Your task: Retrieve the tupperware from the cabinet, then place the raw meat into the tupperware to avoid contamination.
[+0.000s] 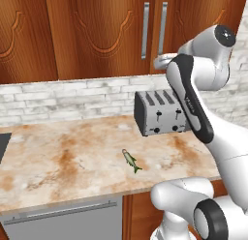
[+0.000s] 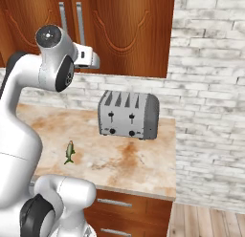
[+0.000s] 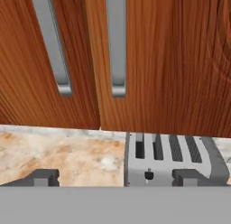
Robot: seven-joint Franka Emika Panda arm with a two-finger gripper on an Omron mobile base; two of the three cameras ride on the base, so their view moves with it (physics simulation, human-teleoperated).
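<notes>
Cabinet (image 3: 149, 60) doors are shut right ahead of my claw (image 3: 115, 177), its two upright handles (image 3: 117, 42) running top to bottom just above my wide-apart, empty fingers. Raw meat (image 1: 131, 159) lies down on the counter (image 1: 63, 157), left of the toaster (image 1: 160, 112).

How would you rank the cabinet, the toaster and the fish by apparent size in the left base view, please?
1. cabinet, by far the largest, spanning the upper frame.
2. toaster, mid-sized, on the counter by the brick wall.
3. fish, smallest, though nearer the camera than the toaster.
</notes>
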